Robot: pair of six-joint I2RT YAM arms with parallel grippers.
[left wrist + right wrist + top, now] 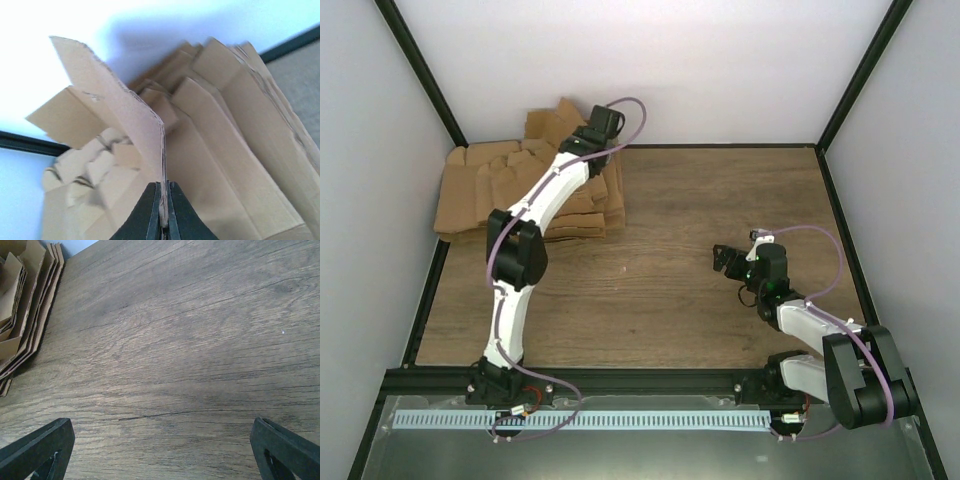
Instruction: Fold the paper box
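Lower right in the top view, the right gripper hangs over bare wood, its fingers spread wide with nothing between them. Farther off, at the upper left, the left gripper is pinched tight on the lower edge of one paper box blank, which rises above the pile of cardboard blanks (one crease bent, otherwise flat). I judge the task barely begun: a sheet is picked, but every fold remains. The table is dark wood-grain. Beyond it are plain white walls and black frame posts.
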